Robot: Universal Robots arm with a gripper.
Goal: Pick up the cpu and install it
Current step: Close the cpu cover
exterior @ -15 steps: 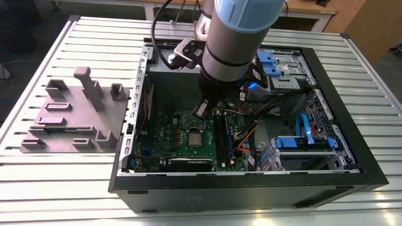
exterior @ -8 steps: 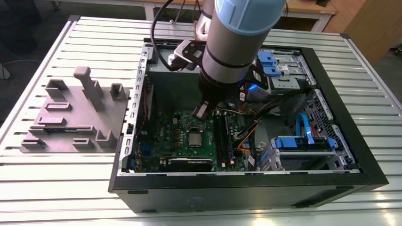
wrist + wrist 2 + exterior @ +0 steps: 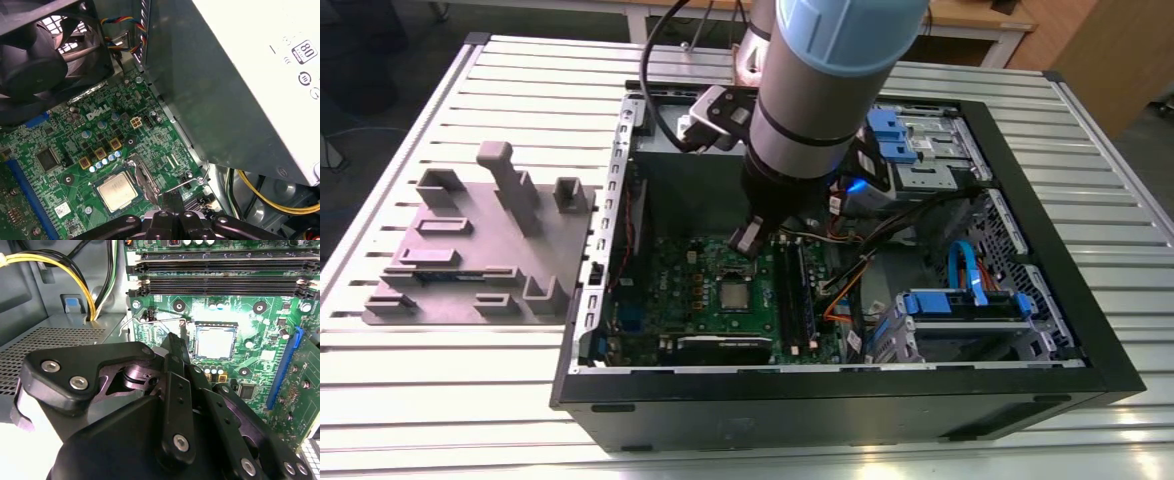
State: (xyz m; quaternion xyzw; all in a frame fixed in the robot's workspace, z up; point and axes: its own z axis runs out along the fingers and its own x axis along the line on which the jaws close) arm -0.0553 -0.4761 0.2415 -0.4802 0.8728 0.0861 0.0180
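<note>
on the exterior view's left, a grey moulded fixture (image 3: 480,250) rests on the slatted table (image 3: 427,400), just beside the open computer case (image 3: 854,400). the case lies on its side with the motherboard (image 3: 680,290) facing up.

the arm (image 3: 821,90) reaches down into the case from above. the gripper (image 3: 750,240) hangs over the motherboard, close above the socket area. in both wrist views the fingertips (image 3: 176,342) (image 3: 172,200) are pressed together with nothing between them.

the cpu (image 3: 736,296) lies flat in the socket on the motherboard, shiny top up, apart from the gripper. in the first wrist view a metal frame piece (image 3: 142,177) stands tilted along the edge of the cpu (image 3: 116,191) nearest the fingertips. in the second wrist view the cpu (image 3: 215,341) sits just beyond the fingertips, with the long black memory sticks (image 3: 220,275) past it.

on the exterior view's right, a drive bay with blue fittings (image 3: 967,305) occupies the case corner.
</note>
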